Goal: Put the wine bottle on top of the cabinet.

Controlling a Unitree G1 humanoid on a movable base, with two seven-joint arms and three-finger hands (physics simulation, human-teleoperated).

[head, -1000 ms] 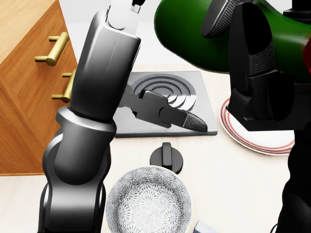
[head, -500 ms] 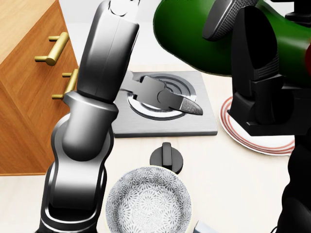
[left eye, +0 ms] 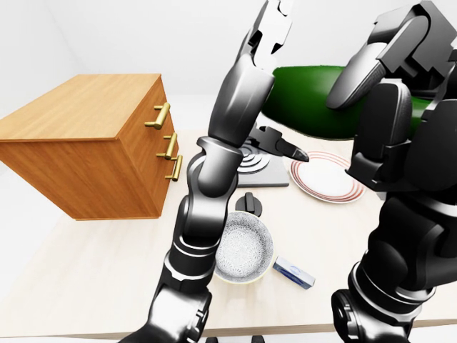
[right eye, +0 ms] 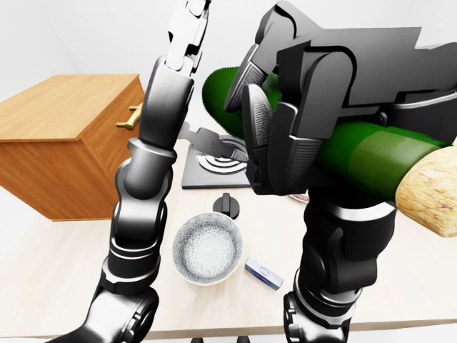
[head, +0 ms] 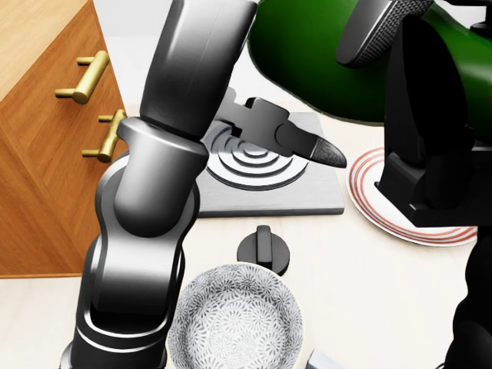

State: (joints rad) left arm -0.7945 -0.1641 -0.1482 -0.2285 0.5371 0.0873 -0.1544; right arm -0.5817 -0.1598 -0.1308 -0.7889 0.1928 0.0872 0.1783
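Across the upper right of the right-eye view, the right hand (right eye: 285, 136) has its fingers clamped round the green wine bottle (right eye: 357, 153), held lying sideways above the worktop (left eye: 93, 271); the bottle's cork end is cut off by the frame's right edge. Head view shows only part of the bottle body, at top, behind the hand. Left hand (left eye: 275, 28) is raised at top centre of the left-eye view, partly cut off by the frame top, so its finger state is unclear. Left arm hides part of the grey hob plate (head: 300, 192). Wooden cabinet (left eye: 86, 143) with brass handles sits upper left on the worktop, its top bare, well apart from the bottle. Red-rimmed plate (left eye: 325, 179) is partly hidden by the right hand. Patterned bowl (head: 234, 319), black knob (head: 263, 250) and a small blue-and-white item (left eye: 293, 271), too small to identify, lie lower centre. Worktop is pale cream; room walls plain white.
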